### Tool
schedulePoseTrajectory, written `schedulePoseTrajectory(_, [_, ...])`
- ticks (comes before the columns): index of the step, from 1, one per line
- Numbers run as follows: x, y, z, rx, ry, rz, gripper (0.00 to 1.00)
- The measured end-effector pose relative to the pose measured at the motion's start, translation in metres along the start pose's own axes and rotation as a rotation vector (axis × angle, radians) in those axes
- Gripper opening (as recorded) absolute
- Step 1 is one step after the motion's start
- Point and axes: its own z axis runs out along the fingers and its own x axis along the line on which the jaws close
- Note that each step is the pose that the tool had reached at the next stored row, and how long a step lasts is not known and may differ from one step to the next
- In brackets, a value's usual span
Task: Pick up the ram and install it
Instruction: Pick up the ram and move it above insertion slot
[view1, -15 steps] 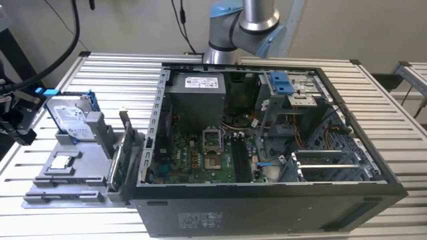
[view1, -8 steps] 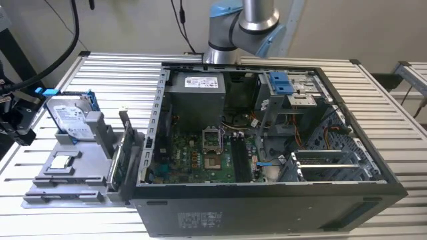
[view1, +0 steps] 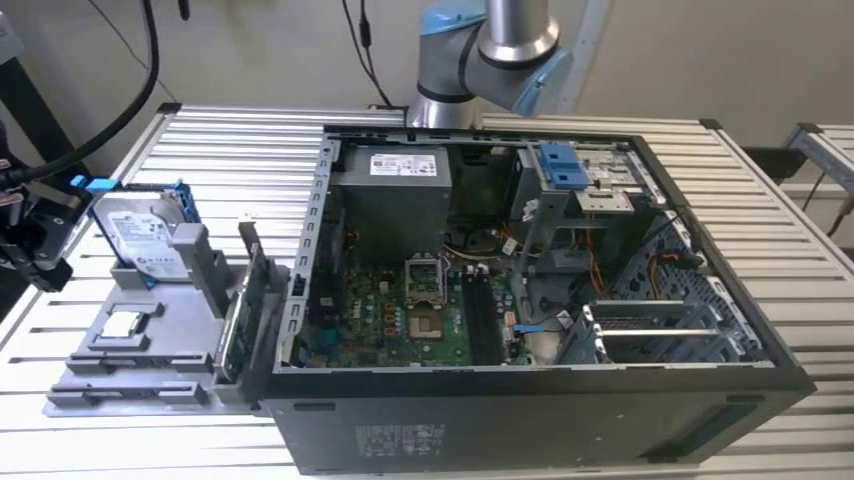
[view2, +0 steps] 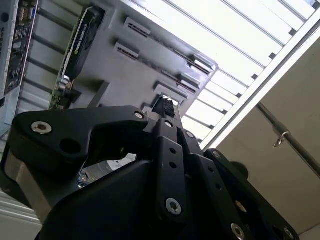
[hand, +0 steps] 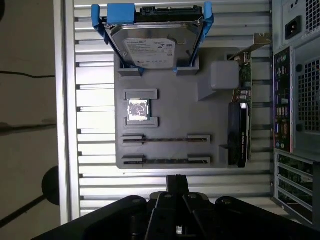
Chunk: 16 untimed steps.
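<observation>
- A slatted metal tabletop (view1: 747, 180) is carrying everything, with a pale wall standing behind it.
- The fingers (hand: 172, 182) are resting together with nothing between them in both wrist views, hanging over the slats just beside a grey fixture (hand: 170, 95).
- The ram (hand: 165, 160) appears to be standing on edge as a thin dark strip in the fixture slot nearest the fingers. It is not yet lifted, so the pick-up step is judged to be the one in hand.
- Taking it is likely calling for parted fingers lined up squarely across that narrow edge.
- The fixture is also holding a hard drive (hand: 152, 45) in a blue frame, a processor chip (hand: 138, 110) and a graphics card (hand: 239, 135) on edge.
- The open computer case (view1: 534, 430) is lying just beside the fixture, exposing its motherboard (view1: 387, 310).
</observation>
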Motion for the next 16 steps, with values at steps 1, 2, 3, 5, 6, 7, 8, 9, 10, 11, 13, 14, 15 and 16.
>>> schedulePoseTrajectory(1, [0.0000, 0.0000, 0.0000, 0.0000, -0.0004, -0.002, 0.11])
schedulePoseTrajectory(2, [0.0000, 0.0000, 0.0000, 0.0001, -0.0011, -0.006, 0.11])
schedulePoseTrajectory(3, [0.0000, 0.0000, 0.0000, 0.0000, -0.0017, -0.012, 0.11])
schedulePoseTrajectory(5, [0.0000, 0.0000, 0.0000, 0.0000, -0.0020, -0.033, 0.11])
schedulePoseTrajectory(6, [0.0000, 0.0000, 0.0000, 0.0000, -0.0018, -0.046, 0.11])
schedulePoseTrajectory(7, [0.0001, 0.0000, -0.0001, 0.0001, -0.0015, -0.060, 0.11])
schedulePoseTrajectory(8, [0.0001, 0.0000, 0.0000, 0.0001, -0.0012, -0.075, 0.11])
schedulePoseTrajectory(9, [0.0001, 0.0000, 0.0000, 0.0001, -0.0010, -0.089, 0.11])
schedulePoseTrajectory(10, [0.0001, 0.0000, 0.0000, 0.0001, -0.0009, -0.105, 0.11])
schedulePoseTrajectory(11, [0.0001, 0.0000, 0.0001, 0.0001, -0.0006, -0.121, 0.11])
schedulePoseTrajectory(13, [0.0001, 0.0000, 0.0000, 0.0002, 0.0001, -0.157, 0.11])
schedulePoseTrajectory(14, [0.0001, 0.0000, 0.0000, 0.0003, 0.0005, -0.175, 0.11])
schedulePoseTrajectory(15, [0.0001, 0.0000, 0.0000, 0.0003, 0.0008, -0.192, 0.11])
schedulePoseTrajectory(16, [0.0001, 0.0000, 0.0000, 0.0004, 0.0009, -0.209, 0.11])
